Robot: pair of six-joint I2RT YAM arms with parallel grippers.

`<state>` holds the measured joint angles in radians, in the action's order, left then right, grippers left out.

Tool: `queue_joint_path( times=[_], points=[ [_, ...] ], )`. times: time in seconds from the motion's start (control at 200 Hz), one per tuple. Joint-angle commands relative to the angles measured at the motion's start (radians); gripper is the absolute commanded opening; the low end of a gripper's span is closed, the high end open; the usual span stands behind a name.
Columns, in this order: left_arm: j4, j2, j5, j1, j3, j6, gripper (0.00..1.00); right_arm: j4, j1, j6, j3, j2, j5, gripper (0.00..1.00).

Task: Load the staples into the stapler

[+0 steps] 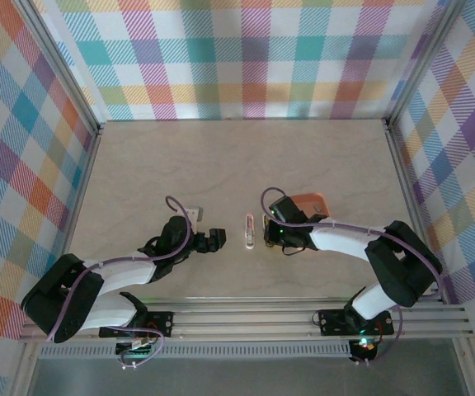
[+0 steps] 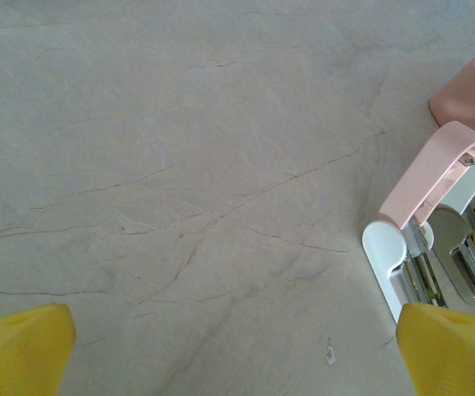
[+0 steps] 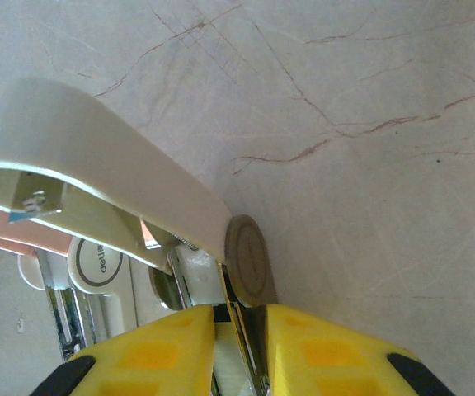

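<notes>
At mid-surface (image 1: 221, 157), between the two arms, the stapler (image 1: 250, 232) lies flat w/ its pink lid (image 2: 432, 175) swung up & open. The white base (image 2: 383, 252) is down and the metal magazine (image 2: 442, 262) is exposed. Opening step: done, in our judgement.

Right tool (image 3: 239, 312): fingers nearly together, clamped on a second open stapler, with a white lid and grey base. In the right wrist view the tool sits at one end of that stapler, just under the raised lid. From above it is touching or v. close to the first stapler's right side; we cannot tell which.

Left tool (image 2: 237, 355): fingers wide apart, holding nothing. It hovers just left of the stapler, not touching it as far as we see.

Salmon tray (image 1: 312, 200): beyond the right tool, near the stapler but apart from it. A small metallic piece can be seen in it.

Status: approx. midway.
- Done: stapler open; second stapler in grip.
- Left: pick up the strip, seat it fully in the channel (we cannot confirm any part is in yet), release it, close the lid.

Risk noted: the strip is thin & may tilt or jam if fed off-line. The left tool is placed to steady the base if req'd.
</notes>
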<state>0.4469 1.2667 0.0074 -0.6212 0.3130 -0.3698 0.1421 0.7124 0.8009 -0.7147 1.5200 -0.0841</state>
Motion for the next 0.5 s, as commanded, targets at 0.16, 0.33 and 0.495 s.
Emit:
queue_joint_path(
  times=[0.16,0.33,0.495],
  points=[
    [0.001,0.005,0.001,-0.012,0.027,0.018,1.00,0.019,-0.004,0.001,0.024,0.016,0.015,0.23],
    [-0.001,0.012,0.006,-0.012,0.036,0.021,1.00,0.019,-0.002,-0.001,0.026,0.013,0.018,0.23],
    [0.001,0.016,0.008,-0.012,0.039,0.020,1.00,0.002,-0.002,-0.009,0.026,-0.009,0.021,0.27]
  ],
)
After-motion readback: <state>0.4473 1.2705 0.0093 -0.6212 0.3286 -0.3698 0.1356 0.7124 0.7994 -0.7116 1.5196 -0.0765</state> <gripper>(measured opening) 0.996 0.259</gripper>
